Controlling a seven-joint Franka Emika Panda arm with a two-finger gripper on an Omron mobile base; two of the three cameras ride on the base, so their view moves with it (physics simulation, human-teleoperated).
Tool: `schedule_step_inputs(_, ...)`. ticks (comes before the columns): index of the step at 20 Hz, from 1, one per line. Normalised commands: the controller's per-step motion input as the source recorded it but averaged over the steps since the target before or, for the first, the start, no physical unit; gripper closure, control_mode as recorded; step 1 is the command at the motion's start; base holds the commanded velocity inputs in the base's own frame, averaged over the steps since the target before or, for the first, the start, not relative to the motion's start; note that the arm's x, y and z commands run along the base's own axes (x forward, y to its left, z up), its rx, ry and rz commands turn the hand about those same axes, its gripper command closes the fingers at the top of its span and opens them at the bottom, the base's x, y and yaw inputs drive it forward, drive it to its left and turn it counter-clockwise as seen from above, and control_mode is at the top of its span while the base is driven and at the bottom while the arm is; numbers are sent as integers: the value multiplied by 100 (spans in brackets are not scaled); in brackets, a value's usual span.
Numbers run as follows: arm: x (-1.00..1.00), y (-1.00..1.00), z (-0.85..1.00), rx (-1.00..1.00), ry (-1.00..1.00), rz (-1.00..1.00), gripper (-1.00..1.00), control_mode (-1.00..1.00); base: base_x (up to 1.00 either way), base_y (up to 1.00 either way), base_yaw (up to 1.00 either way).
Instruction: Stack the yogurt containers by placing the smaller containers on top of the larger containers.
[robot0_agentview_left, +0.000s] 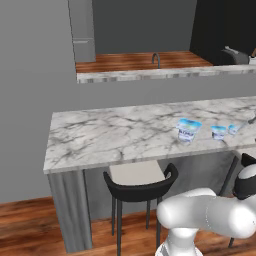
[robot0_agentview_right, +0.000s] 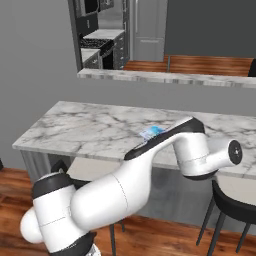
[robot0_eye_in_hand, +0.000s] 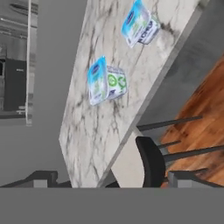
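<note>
Yogurt tubs, light-blue-and-white plastic, a wider one (robot0_agentview_left: 188, 130) and smaller one (robot0_agentview_left: 218, 132) seen apart on grey-veined marble tabletop (robot0_agentview_left: 115, 132), claw (robot0_eye_in_hand: 111, 177) spread wide, nothing gripped.

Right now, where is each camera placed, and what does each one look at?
Left base view: behind the arm's left, facing the marble counter with yogurt tubs; white arm at lower right.
Right base view: behind its right, same counter; the arm crosses the middle.
Hand view: on the hand, rolled sideways, toward two tubs and a stool.
All three views share the counter.
</note>
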Motion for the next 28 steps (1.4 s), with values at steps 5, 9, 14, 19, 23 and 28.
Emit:
schedule_step_inputs(5, 0, 0, -6, 13, 0, -10, -100, -100, 0, 0, 0)
schedule_step_inputs(9, 1, 0, -17, 9, 0, -6, -100, -100, 0, 0, 0)
schedule_step_inputs(14, 11, 2, -15, 4, 0, -6, -100, -100, 0, 0, 0)
schedule_step_inputs(19, 31, 7, -5, 0, 0, -7, -100, -100, 0, 0, 0)
schedule_step_inputs(23, 40, 7, -13, 0, 0, -7, -100, -100, 0, 0, 0)
schedule_step_inputs(28, 37, 1, -21, -3, 0, -9, -100, -100, 0, 0, 0)
